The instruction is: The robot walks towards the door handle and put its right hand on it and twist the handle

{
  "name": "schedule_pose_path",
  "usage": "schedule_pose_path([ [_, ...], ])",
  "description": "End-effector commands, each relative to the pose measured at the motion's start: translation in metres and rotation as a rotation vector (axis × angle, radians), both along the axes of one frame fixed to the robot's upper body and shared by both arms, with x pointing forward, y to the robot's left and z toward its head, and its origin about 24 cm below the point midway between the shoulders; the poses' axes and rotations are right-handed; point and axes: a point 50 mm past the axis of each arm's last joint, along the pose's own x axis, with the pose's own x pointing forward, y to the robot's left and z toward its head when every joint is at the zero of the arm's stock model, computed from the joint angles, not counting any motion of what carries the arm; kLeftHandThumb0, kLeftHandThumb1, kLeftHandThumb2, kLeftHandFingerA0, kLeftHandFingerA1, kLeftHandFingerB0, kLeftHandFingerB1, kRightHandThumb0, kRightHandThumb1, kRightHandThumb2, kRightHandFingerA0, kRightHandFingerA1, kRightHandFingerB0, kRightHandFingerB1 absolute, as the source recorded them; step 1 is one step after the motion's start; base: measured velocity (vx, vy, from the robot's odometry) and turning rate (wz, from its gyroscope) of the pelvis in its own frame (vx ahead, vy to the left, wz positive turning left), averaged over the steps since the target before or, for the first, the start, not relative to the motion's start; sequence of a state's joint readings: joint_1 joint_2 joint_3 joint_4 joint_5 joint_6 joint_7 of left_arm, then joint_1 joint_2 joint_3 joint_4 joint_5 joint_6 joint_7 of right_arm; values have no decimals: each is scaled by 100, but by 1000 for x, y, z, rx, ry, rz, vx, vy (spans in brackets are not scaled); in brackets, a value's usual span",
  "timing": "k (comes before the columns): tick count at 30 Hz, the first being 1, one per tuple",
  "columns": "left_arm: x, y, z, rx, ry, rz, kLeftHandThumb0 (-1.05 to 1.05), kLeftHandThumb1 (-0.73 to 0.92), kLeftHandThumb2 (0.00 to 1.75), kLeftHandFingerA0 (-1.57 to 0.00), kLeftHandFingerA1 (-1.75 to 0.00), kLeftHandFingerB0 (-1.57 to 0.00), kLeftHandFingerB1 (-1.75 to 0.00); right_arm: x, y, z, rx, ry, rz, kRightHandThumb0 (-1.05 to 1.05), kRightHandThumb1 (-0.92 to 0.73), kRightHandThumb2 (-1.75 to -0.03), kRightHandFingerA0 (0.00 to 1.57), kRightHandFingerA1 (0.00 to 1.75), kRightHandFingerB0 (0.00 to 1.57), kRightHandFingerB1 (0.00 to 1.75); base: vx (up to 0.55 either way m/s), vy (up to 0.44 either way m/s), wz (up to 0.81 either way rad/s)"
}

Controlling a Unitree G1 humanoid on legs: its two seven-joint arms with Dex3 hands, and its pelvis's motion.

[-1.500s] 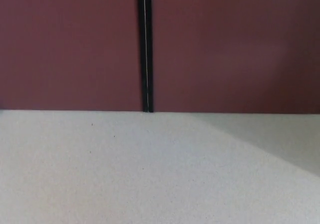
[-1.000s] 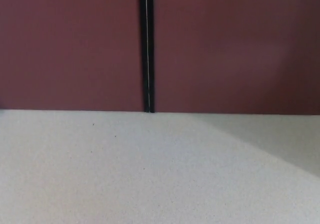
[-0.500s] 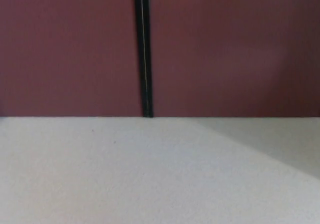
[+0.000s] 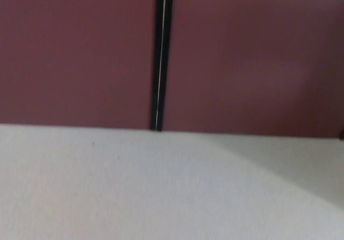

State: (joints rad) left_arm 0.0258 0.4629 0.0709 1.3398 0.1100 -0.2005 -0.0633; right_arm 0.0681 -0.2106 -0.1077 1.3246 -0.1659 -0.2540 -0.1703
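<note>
The head view shows only the lower part of two dark red door leaves, the left leaf [image 4: 75, 52] and the right leaf [image 4: 252, 57]. A narrow black gap [image 4: 161, 57] with a thin bright line runs between them, leaning slightly. No door handle shows in this view. Neither of my hands nor any part of my arms is in the picture.
A pale speckled floor [image 4: 134, 186] fills the lower half and meets the doors along a straight line. A grey shadow [image 4: 301, 165] lies across the floor at the right. The picture is slightly blurred.
The whole picture has shifted and tilted: the gap now leans the other way and the floor line slopes down to the right. That is the camera moving.
</note>
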Motion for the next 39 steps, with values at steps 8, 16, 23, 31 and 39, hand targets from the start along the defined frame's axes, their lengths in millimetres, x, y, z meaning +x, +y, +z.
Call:
schedule_pose_path([
  [8,-4,-2,-1,7,26,-39,-30,10,116,-67,-109,-41,-93,0,0,0,-10,14,14,-23,-63,-59,69,45,51,38,166,-84,7],
  [16,-6,-1,-1,15,35,-72,-30,12,116,-72,-108,-47,-92,-1,-1,0,-9,20,28,-22,-64,-59,70,45,51,38,252,-119,7],
  [23,-9,-1,-2,15,36,-63,-35,18,107,-82,-101,-54,-85,-3,0,-1,-10,23,18,-22,-64,-59,70,45,52,38,102,0,1],
  [31,-5,-1,-1,29,39,-83,-34,15,111,-77,-106,-54,-91,2,1,-1,-5,20,28,-23,-64,-59,71,45,53,39,287,22,5],
  [39,-8,-1,-1,26,48,-88,-36,16,106,-77,-104,-56,-90,-1,3,-2,-14,36,53,-23,-66,-59,70,45,51,38,167,-213,1],
])
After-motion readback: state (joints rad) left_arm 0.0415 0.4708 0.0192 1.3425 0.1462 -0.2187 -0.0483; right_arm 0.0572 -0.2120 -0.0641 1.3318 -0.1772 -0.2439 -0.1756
